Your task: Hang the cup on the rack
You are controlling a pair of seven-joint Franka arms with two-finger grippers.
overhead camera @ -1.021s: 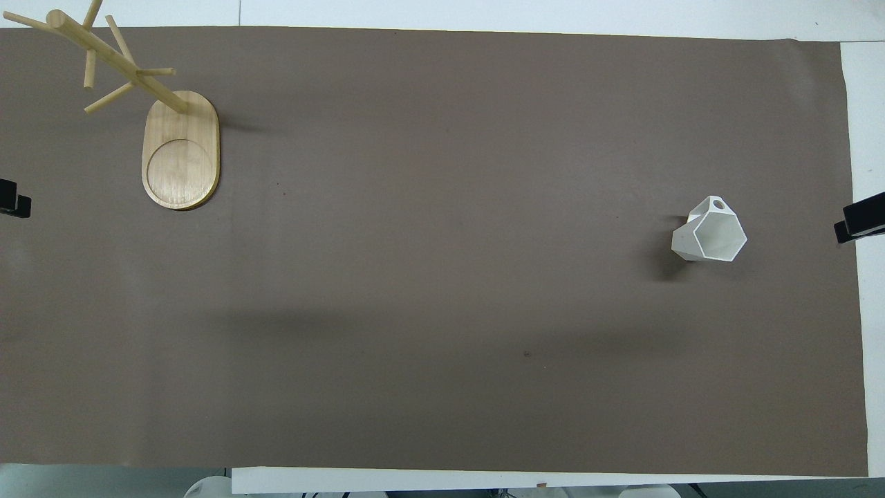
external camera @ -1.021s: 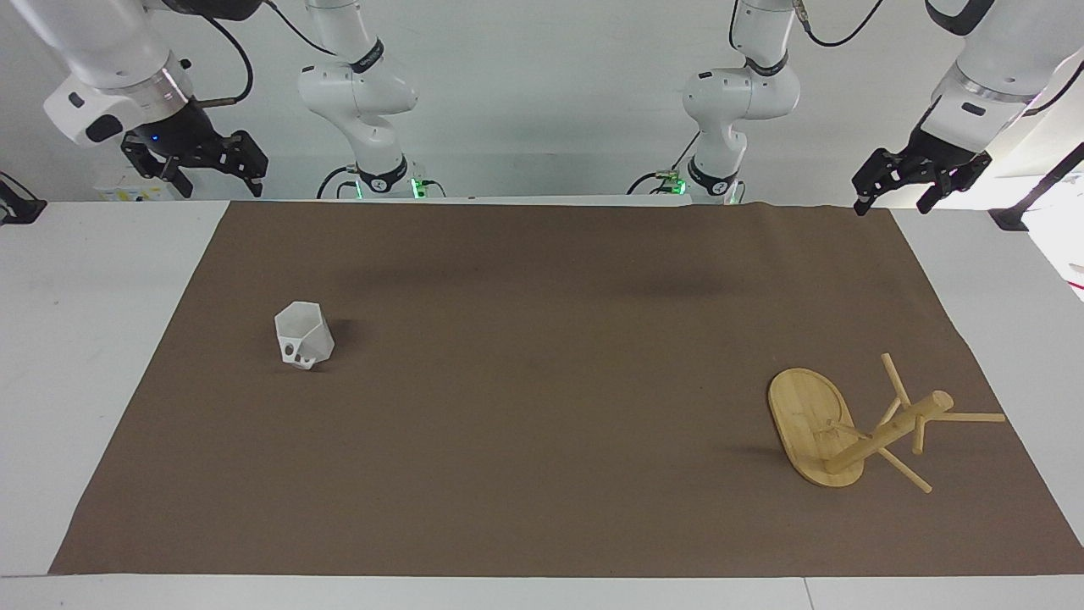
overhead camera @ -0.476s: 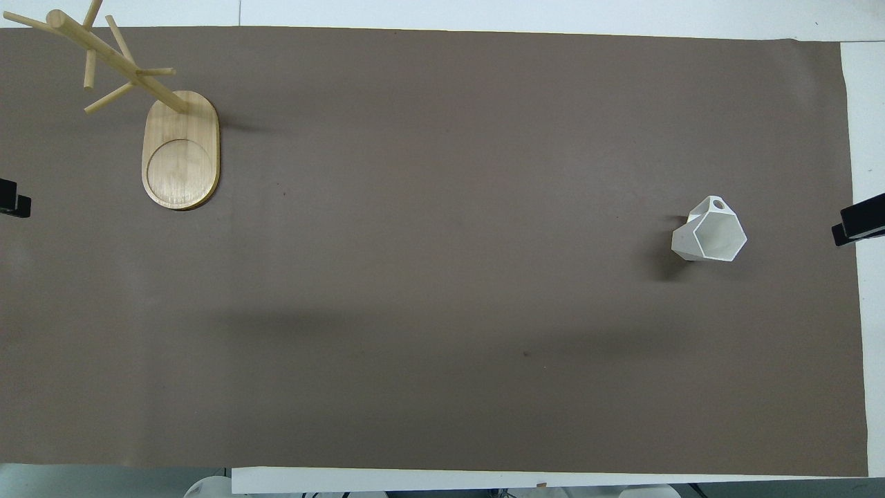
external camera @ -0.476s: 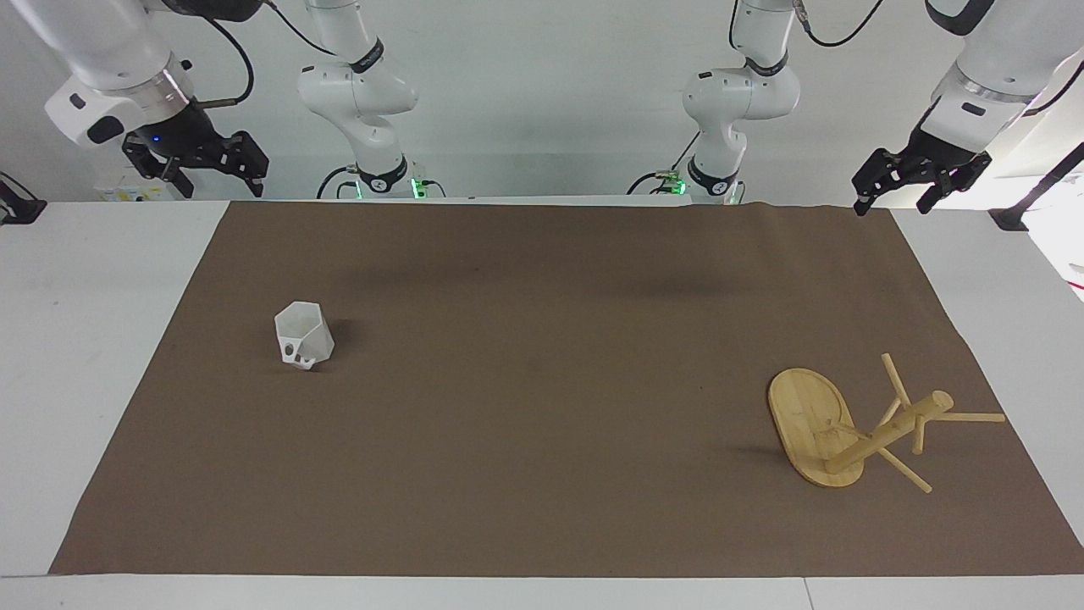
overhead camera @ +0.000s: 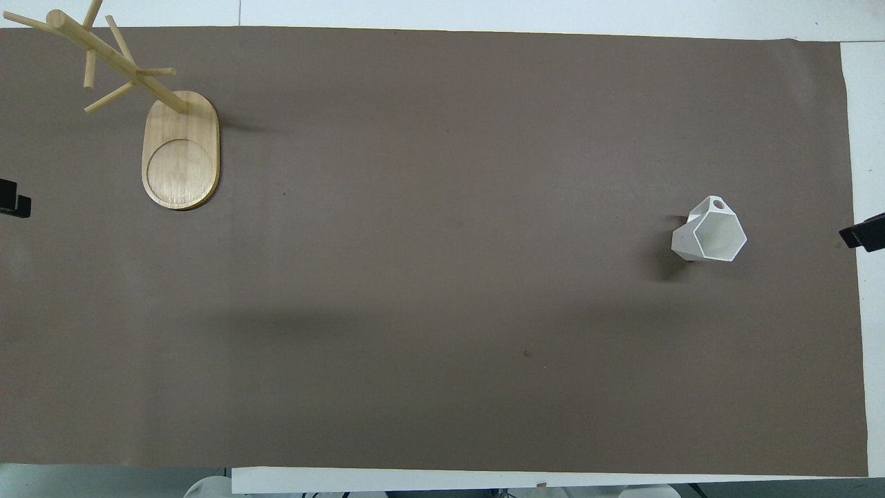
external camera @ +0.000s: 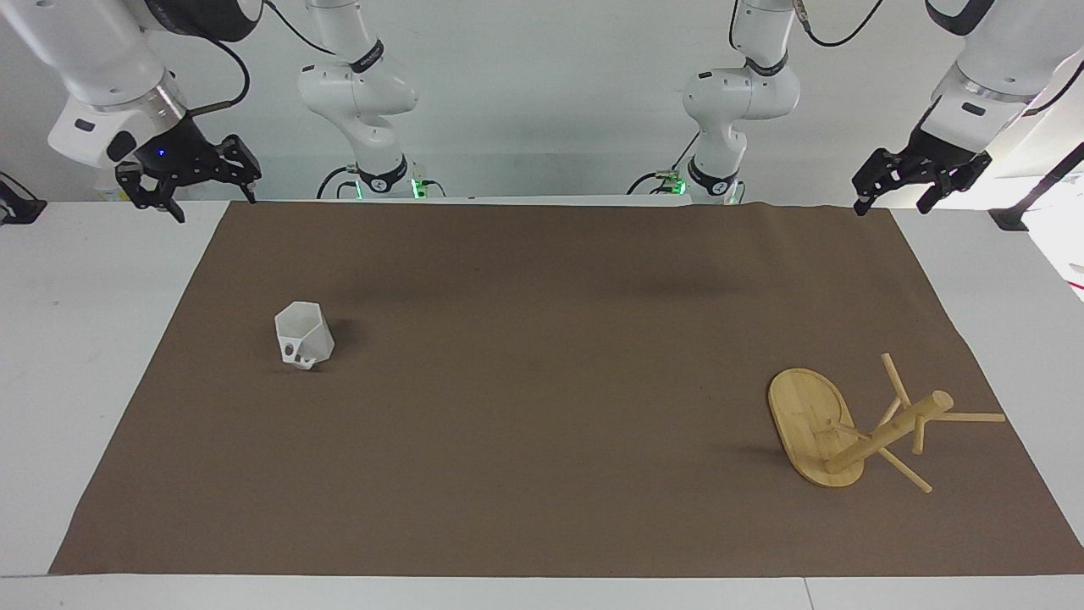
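A white table (external camera: pixel 85 339) is covered across most of its top by a brown mat (external camera: pixel 542 381). The cup (external camera: pixel 304 335), white and faceted with a six-sided rim, stands upright on the mat toward the right arm's end of the table, about midway between the robots' edge and the edge away from them. Its blocky handle, pierced by a hole, points away from the robots. The rack (external camera: pixel 855 432), a light bamboo mug tree, stands on the mat near the corner at the left arm's end that lies away from the robots. Its flat oval base rests on the mat, and its round post rises from the part of the base that lies farther from the robots, with thin pegs angling outward. Cup and rack are well apart, about half the length of the mat between them, and nothing hangs on the pegs. The right pincer (external camera: pixel 188 185) hangs in the air above the middle of the right arm's end of the table, its two fingers spread apart and holding nothing. The left pincer (external camera: pixel 919 182) hangs above the middle of the left arm's end, also spread open and empty. Neither pincer touches the cup or the rack.
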